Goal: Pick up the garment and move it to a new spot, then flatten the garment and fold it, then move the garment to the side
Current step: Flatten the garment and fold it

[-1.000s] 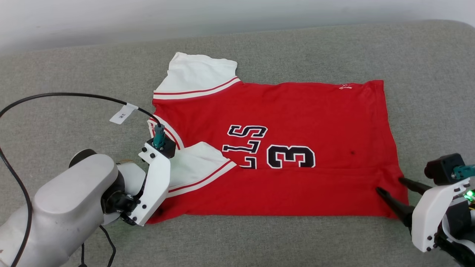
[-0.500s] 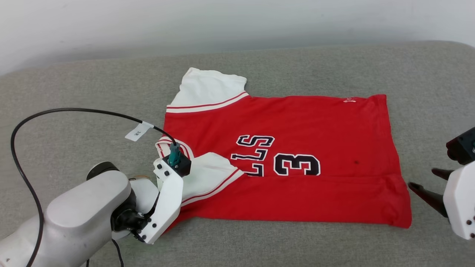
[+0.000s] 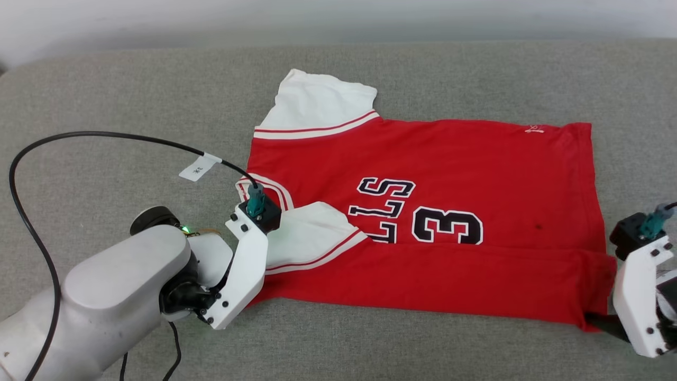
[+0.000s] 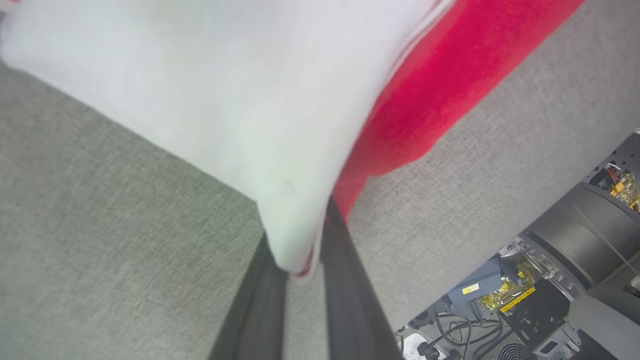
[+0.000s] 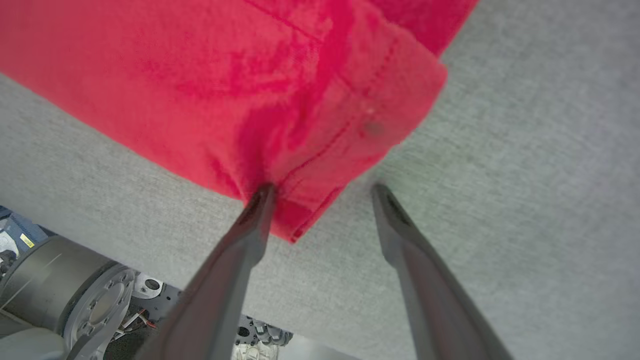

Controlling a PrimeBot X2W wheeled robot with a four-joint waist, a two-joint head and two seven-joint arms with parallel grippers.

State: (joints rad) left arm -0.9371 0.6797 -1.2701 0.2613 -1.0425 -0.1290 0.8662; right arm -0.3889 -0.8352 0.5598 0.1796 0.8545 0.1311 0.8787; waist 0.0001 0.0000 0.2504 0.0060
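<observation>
The garment (image 3: 433, 159), a red jersey with white sleeves and black lettering, lies face up on the grey cushion, its near long edge folded over. In the left wrist view my left gripper (image 4: 302, 262) is shut on the garment's near left corner, where the white sleeve (image 4: 225, 100) overlaps red cloth. In the head view a white wrist bracket (image 3: 246, 275) hides its fingers. My right gripper (image 5: 322, 192) is open at the near right hem corner (image 5: 350, 125). Its left finger (image 5: 250, 235) touches the cloth and the other rests on bare cushion. One dark finger (image 3: 600, 321) shows in the head view.
The grey cushion (image 3: 132, 106) stretches wide around the jersey. A black cable with a white tag (image 3: 197, 168) arcs over my left arm. The cushion's front edge lies close behind both grippers, with my base (image 4: 575, 260) below it. A pale wall runs along the back.
The camera has shifted. My left gripper has shut on the sleeve corner. My right gripper, still open, has moved down to the near right hem corner.
</observation>
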